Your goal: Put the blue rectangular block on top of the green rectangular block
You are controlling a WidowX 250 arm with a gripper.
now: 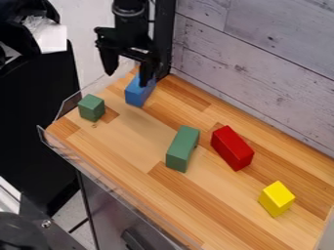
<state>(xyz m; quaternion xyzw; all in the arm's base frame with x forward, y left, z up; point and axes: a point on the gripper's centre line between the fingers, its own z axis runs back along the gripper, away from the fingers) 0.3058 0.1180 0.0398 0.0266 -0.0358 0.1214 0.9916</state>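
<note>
I'm seeing the blue block (135,95) resting on the bench (120,136) near its far corner, the tool (129,71) hanging over it, fingers parted wide and apparently gripping nothing. One finger is overlapping the block's far end in my view, so I'm risking landing on it or shoving it by lowering off-centre. The plank wall (228,73) is crowding that corner, but bare wood is leaving me room toward the green rectangular block (182,149), where the red block (231,148) is sitting near.
</note>
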